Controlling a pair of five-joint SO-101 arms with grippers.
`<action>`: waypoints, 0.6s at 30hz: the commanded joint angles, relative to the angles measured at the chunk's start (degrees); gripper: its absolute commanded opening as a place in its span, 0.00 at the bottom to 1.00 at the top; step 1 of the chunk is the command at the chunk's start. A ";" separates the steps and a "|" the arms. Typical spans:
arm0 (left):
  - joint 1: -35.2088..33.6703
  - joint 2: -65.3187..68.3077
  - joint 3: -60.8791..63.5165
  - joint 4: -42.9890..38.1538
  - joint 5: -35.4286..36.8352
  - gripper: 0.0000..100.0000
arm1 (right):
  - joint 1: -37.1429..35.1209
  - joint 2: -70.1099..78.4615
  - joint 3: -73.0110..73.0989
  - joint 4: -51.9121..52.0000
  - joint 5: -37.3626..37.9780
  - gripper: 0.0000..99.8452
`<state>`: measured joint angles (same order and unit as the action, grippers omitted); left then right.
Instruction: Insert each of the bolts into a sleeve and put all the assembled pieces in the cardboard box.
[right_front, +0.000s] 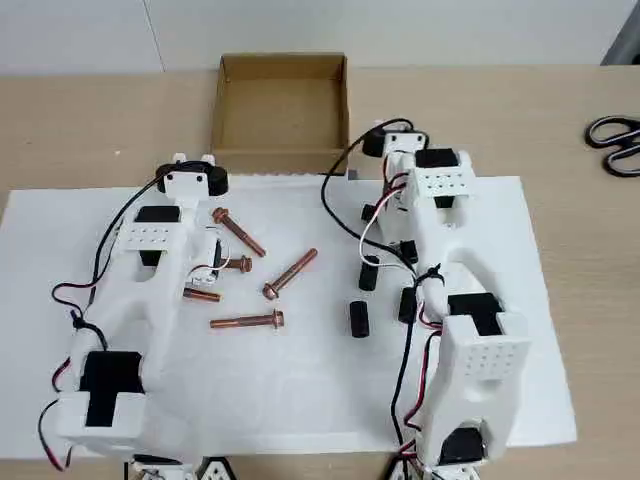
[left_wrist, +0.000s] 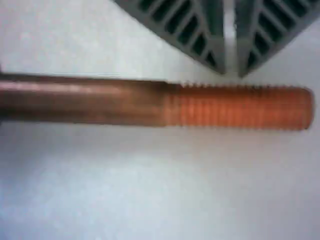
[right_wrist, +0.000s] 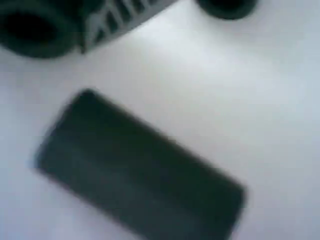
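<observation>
Sheet: a white paper sheet (right_front: 300, 400) lies on the tabletop (right_front: 100, 120) under both arms.
Bolts: 5 copper bolts (right_front: 290, 273) lie loose on the sheet beside the left arm (right_front: 140, 270). 1 lies crosswise nearest, 2 lie slanted in the open farther in, and 2 are partly under the arm.
Left: the left tool (left_wrist: 230, 72) sits low over the sheet. Its jaws are together with only a thin slit between them. Its tip is just beside the threaded end of a bolt (left_wrist: 150, 102), not clamped on it.
Sleeves: black sleeves (right_front: 359, 318) lie on the sheet beside the right arm (right_front: 470, 350), apart from the bolts. 2 are in the open and others are partly under the arm.
Right: the right tool (right_wrist: 117, 17) is low over a sleeve (right_wrist: 140, 170) lying on its side. I cannot tell whether it is apart or together.
Box: the cardboard box (right_front: 280, 110) stands open-topped just beyond the sheet's far edge.
Scissors: scissors (right_front: 615, 145) lie at the far right of the tabletop, well apart.
</observation>
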<state>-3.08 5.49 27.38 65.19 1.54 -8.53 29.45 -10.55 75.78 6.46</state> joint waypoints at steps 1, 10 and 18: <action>1.05 -0.09 -0.04 -1.58 0.26 0.01 | -0.40 1.27 0.26 0.66 -0.44 0.01; 1.32 0.00 -0.04 -1.67 0.26 0.01 | 0.84 -4.88 -4.57 12.88 -0.79 0.00; 8.88 -4.92 -11.91 12.57 2.55 0.01 | 1.89 -18.33 -6.42 22.46 -0.35 0.00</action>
<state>2.81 4.70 23.69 69.49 1.98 -8.00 17.23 -14.51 95.56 6.29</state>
